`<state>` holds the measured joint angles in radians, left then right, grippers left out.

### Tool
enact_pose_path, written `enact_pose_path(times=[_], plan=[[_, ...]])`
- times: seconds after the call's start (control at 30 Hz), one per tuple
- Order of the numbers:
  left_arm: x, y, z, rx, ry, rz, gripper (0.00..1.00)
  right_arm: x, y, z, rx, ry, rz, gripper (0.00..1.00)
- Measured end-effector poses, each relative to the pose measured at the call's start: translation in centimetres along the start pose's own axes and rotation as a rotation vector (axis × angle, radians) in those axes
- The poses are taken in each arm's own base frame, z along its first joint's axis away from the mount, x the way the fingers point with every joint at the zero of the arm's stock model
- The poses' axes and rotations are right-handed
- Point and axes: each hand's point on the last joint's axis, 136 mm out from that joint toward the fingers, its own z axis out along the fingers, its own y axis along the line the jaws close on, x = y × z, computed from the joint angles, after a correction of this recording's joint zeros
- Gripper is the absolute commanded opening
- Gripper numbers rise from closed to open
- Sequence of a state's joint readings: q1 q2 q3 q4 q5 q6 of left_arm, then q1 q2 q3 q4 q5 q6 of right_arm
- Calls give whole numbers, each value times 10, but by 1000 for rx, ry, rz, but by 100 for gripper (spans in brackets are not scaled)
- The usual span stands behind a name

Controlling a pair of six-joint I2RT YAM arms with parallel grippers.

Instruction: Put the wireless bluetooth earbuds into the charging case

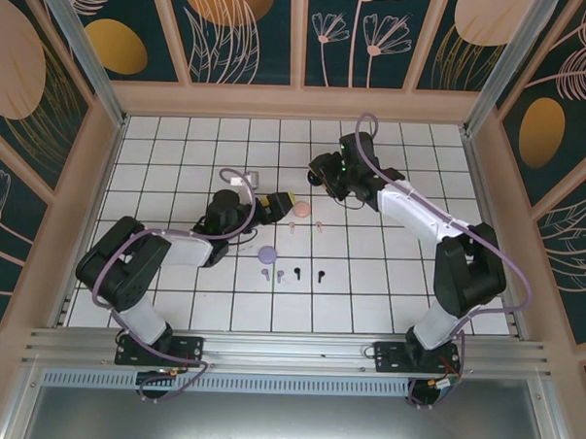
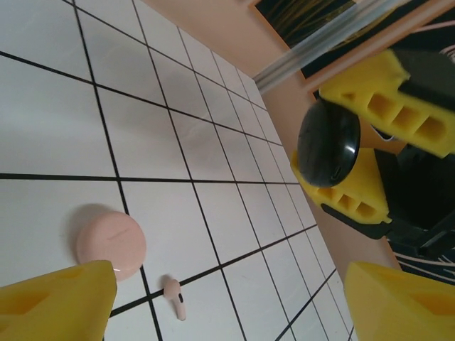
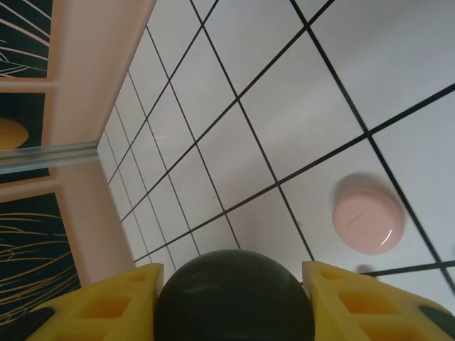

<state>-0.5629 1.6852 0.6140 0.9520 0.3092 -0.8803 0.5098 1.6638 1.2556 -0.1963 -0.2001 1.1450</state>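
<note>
While the right gripper (image 3: 233,280) is clamped on the black case (image 3: 233,302) and holds it up off the white tiled table (image 1: 388,282) toward the far side, the left gripper (image 1: 276,205) is up off the table too, yellow fingers (image 2: 60,302) spread wide with nothing between them.

Between the two pincers sits the pink case (image 1: 301,212), looks shut, just right of the left fingertips. So that's the thing parked in the lane between them.

Two pink earbuds (image 1: 291,226) lie loose on the tiles just on the near side of it. From the left wrist camera you get a good look at one of them. It's flat on its side, bulb end nearer the pink case, stem running away from it.

Closer to the arm bases there's the lilac case (image 1: 267,254), and just in front of it a row of four: the lilac earbuds (image 1: 264,274) on the left, the black earbuds (image 1: 296,273) on the right, a little apart from each other. From above their long axes seem to run roughly near-to-far, but they're too tiny for me to call which end is which.
</note>
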Motion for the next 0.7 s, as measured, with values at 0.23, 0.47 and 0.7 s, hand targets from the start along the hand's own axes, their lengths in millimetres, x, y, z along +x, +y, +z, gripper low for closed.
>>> enact_pose_path(times=[0.23, 0.47, 0.7], plan=[[3, -17, 23, 65, -6, 36, 74, 10, 5, 1, -4, 4, 29, 44], [-6, -31, 26, 108, -42, 54, 71, 15, 6, 2, -1, 0, 33, 44], [-14, -34, 31, 112, -68, 58, 67, 24, 9, 4, -2, 11, 23, 44]])
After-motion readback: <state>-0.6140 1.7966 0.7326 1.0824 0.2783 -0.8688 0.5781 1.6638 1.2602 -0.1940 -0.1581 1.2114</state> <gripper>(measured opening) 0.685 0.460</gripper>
